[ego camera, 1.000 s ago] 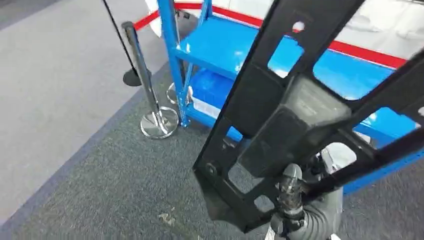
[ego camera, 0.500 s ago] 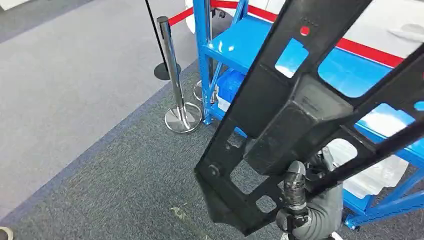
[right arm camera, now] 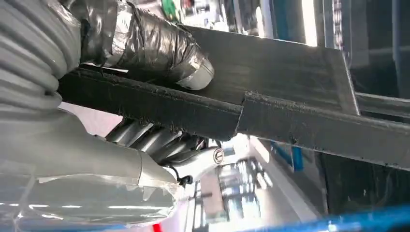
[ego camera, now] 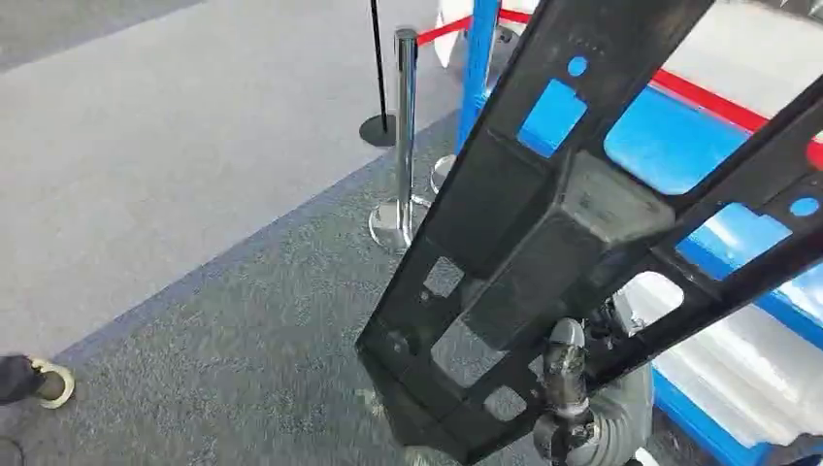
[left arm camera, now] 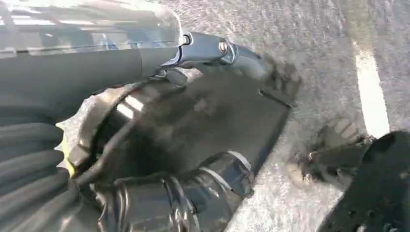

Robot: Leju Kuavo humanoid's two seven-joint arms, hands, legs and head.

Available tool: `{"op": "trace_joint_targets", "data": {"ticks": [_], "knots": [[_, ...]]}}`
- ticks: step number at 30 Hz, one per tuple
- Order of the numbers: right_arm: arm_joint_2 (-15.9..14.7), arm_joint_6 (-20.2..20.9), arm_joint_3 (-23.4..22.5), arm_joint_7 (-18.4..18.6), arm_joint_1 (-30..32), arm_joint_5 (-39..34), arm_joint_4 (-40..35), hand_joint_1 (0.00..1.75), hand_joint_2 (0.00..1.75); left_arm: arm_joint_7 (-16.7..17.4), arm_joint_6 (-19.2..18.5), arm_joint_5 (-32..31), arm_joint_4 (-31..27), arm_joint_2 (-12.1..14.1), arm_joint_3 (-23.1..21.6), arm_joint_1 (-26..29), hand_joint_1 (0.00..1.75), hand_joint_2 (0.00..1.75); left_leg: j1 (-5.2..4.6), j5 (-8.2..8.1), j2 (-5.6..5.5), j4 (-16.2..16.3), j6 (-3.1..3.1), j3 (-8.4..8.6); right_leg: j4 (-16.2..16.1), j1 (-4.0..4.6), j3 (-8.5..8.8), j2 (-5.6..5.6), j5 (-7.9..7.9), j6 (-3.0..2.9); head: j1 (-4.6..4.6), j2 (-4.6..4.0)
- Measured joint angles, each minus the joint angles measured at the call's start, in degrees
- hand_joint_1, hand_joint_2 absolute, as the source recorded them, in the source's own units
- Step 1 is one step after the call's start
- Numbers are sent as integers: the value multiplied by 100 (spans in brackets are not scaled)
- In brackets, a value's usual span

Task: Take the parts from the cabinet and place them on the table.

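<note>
Grey carpet (ego camera: 243,340), blue cabinet (ego camera: 670,146) — right hand (right arm camera: 145,53) gripping black part (ego camera: 543,252)

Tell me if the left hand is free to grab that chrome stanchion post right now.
Probably not. The left hand already grips the black part, which the right hand also holds, and the chrome stanchion post stands well beyond it on the carpet.

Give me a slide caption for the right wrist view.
Right hand grips a black part, thumb on top, fingers curled beneath.

Right hand (right arm camera: 145,58): grey ribbed cover, thick grey thumb wrapped in glossy black tape, dark fingers. Left hand (left arm camera: 159,159): the same ribbed cover, a silver screw.
</note>
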Motion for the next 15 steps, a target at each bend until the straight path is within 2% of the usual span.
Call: {"op": "trace_joint_targets", "data": {"ticks": [1, 2, 3, 4, 5, 6, 7, 8, 9, 10, 12, 13, 14, 15], "knots": [[0, 24, 0, -2, -3, -2, 7, 175, 175, 15, -4, -24, -2, 0, -15, -21, 0, 175, -10, 15, -60, 22, 18, -31, 495, 7, -239, 156, -245, -29, 35, 0], [0, 33, 0, 2, 7, -17, 17, 175, 175, 15, -4, -31, -4, -6, -33, -35, 0, 175, -21, 14, -135, 34, 25, -52, 935, 30, -453, 218, -423, -42, 62, 0], [-2, 39, 0, 2, 22, -26, 39, 175, 175, 26, -7, -33, -15, -18, -52, -35, 0, 175, -41, 6, -220, 63, 39, -84, 1316, 51, -657, 249, -537, -52, 59, 0], [-2, 44, -2, 2, 20, -33, 52, 175, 175, 31, -7, -35, -17, -20, -70, -32, 0, 175, -49, 4, -299, 89, 41, -105, 1378, 65, -712, 254, -486, -63, 59, 0], [-2, 46, -2, 2, 16, -37, 63, 175, 175, 37, -7, -37, -17, -20, -90, -28, 0, 175, -51, 2, -387, 126, 40, -123, 1193, 73, -637, 259, -316, -78, 61, 0], [-2, 50, -2, 2, 15, -37, 70, 175, 175, 57, -7, -37, -17, -20, -101, -20, 0, 175, -51, -11, -482, 170, 32, -138, 776, 73, -445, 282, -62, -94, 59, 0], [-2, 50, -2, 2, 6, -37, 74, 175, 175, 68, -9, -37, -17, -22, -114, -20, 0, 175, -48, -33, -570, 226, 15, -155, 269, 63, -200, 361, 189, -103, 64, 0], [-2, 50, -2, 2, -5, -37, 81, 175, 175, 70, -18, -39, -24, -33, -129, -21, 0, 175, -34, -65, -642, 302, -9, -198, -107, 26, -32, 642, 190, -112, 61, 0], [0, 55, -2, 2, -7, -39, 98, 175, 175, 83, -22, -35, -24, -35, -129, -35, 0, 175, -74, -91, -715, 388, -49, -278, -138, 25, -42, 811, 152, -67, 68, 0], [-2, 59, -2, 0, -7, -42, 103, 175, 175, 85, -22, -33, -28, -39, -129, -36, 0, 175, -54, -82, -764, 384, -72, -311, -90, 31, -47, 699, 169, -99, 57, 0], [0, 59, -2, 2, -12, -42, 116, 175, 175, 94, -22, -35, -31, -46, -144, -15, 0, 175, -35, -54, -861, 368, -124, -359, -98, 70, -50, 619, 180, -149, 64, 0], [0, 61, -2, 2, -30, -39, 116, 175, 175, 98, -22, -35, -31, -46, -157, -12, 0, 175, -33, -56, -912, 382, -134, -385, -133, 14, -35, 537, 197, -192, 66, 0], [0, 61, -2, 0, -47, -39, 114, 175, 175, 98, -22, -35, -35, -48, -166, -10, 0, 175, -33, -92, -733, 396, -169, -366, -157, 17, -8, 451, 206, -216, 59, 0], [4, 61, -4, 0, -38, -39, 116, 175, 175, 103, -22, -35, -39, -50, -173, -18, 0, 175, -27, -205, -459, 577, -213, -441, -186, 9, 8, 405, 208, -231, 12, 0]]}}
